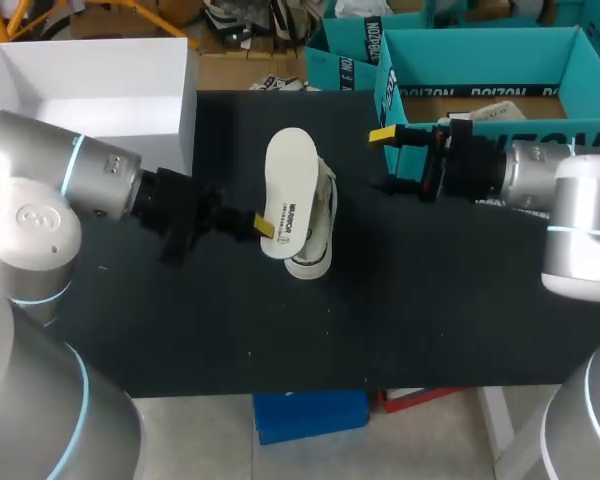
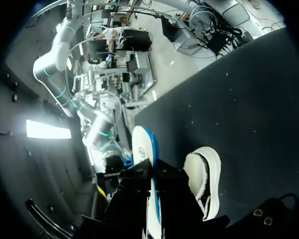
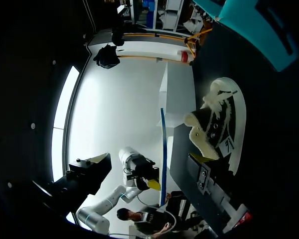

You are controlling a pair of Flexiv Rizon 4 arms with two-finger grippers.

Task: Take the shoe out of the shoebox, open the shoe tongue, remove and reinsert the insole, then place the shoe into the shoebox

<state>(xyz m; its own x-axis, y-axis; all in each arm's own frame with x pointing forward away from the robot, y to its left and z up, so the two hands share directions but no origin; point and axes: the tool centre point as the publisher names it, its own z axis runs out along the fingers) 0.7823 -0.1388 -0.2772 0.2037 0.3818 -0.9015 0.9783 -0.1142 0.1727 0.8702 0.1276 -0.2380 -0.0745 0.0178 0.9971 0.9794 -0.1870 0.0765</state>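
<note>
Yellow-tipped left gripper (image 1: pixel 264 226) clamps the white insole (image 1: pixel 288 185) at its near end. It's a flat, rounded oval, long axis running away from the robot, with dark print I can't read. Beneath it the black-and-white shoe (image 1: pixel 315 250) stands mid-table, upright on its sole. The right gripper (image 1: pixel 383 160) is spread and empty beside the teal shoebox (image 1: pixel 540 55).

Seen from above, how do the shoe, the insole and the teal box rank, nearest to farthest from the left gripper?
1. Insole: held in the left gripper.
2. Shoe: mid-table, just beyond the insole.
3. Teal box: far right corner.
</note>
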